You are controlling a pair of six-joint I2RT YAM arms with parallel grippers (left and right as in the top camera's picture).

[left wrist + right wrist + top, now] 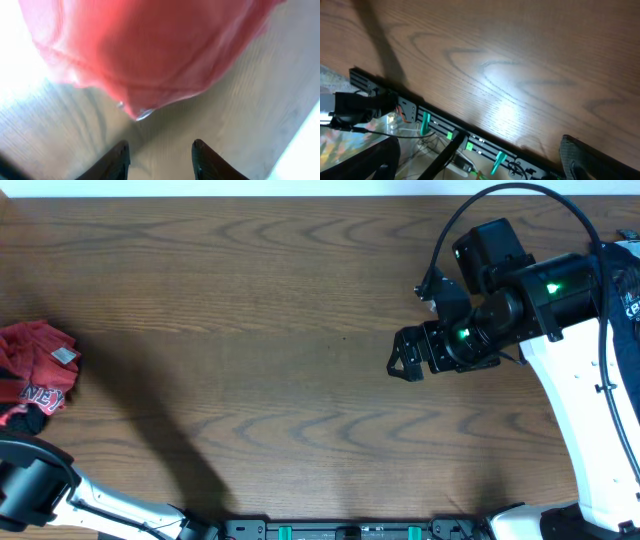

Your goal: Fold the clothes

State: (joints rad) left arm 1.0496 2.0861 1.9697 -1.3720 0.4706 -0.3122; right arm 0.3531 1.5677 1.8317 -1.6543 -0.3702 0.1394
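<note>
The clothes lie apart. A coral-red T-shirt [35,360] is crumpled at the table's far left edge, its white neck label [65,356] facing up and part of my black left gripper at its near side. In the left wrist view the red fabric [145,50] fills the top, just ahead of my left gripper [160,150], which is open with bare wood between its fingers [117,160]. My right gripper [403,358] hovers over the right-centre of the table, wide open and holding nothing, and is also seen in its own wrist view [480,165]. A navy printed shirt [628,290] peeks out at the right edge.
The left arm [40,490] comes in from the bottom-left corner; its gripper is at the left edge of the overhead frame. The right arm [560,350] crosses the right side. A black rail with green clips [450,135] runs along the table's front edge.
</note>
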